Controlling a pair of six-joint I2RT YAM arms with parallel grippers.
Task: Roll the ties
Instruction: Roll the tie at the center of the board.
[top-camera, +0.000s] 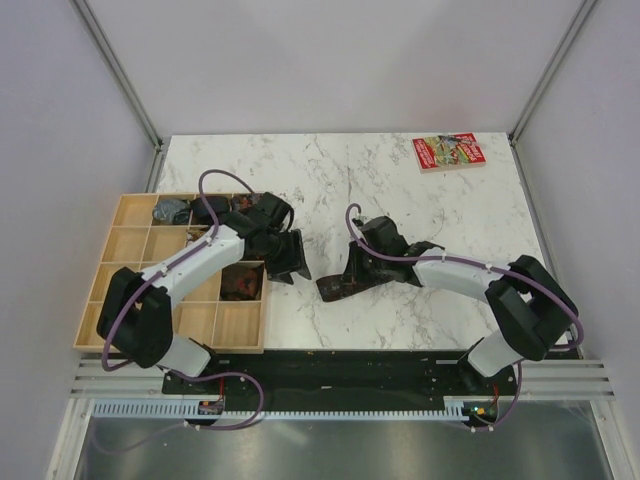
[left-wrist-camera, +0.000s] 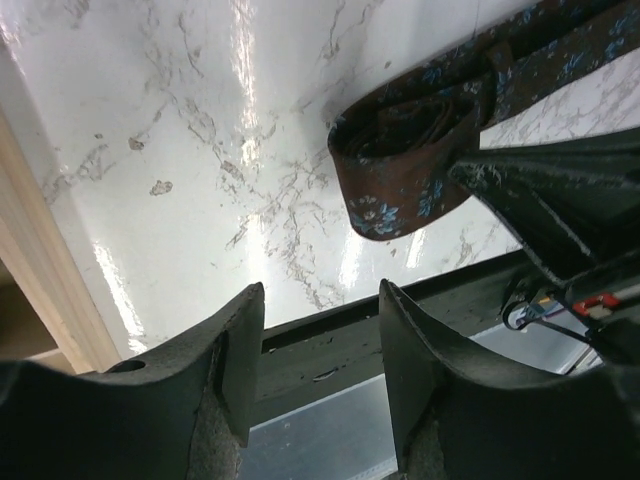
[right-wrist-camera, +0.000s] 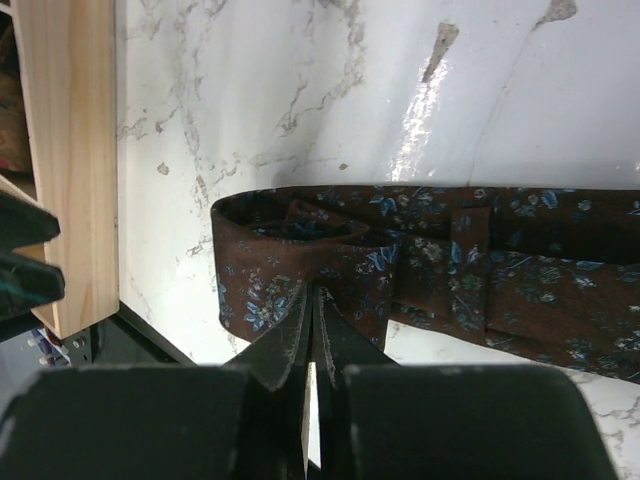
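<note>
A dark brown tie (right-wrist-camera: 450, 262) with small blue flowers lies on the marble table, its left end wound into a loose roll (right-wrist-camera: 290, 232). My right gripper (right-wrist-camera: 312, 296) is shut, its tips pinching the near edge of that roll. From above, the tie (top-camera: 335, 288) sits mid-table with the right gripper (top-camera: 352, 272) on it. My left gripper (top-camera: 288, 260) hovers just left of it. In the left wrist view the left gripper (left-wrist-camera: 320, 298) stands open and empty, the roll (left-wrist-camera: 395, 165) lying a short way beyond it.
A wooden compartment tray (top-camera: 130, 245) fills the table's left side, with rolled dark bundles (top-camera: 242, 283) in some cells. Its edge (right-wrist-camera: 65, 150) is close to the roll. A red printed booklet (top-camera: 448, 152) lies at the back right.
</note>
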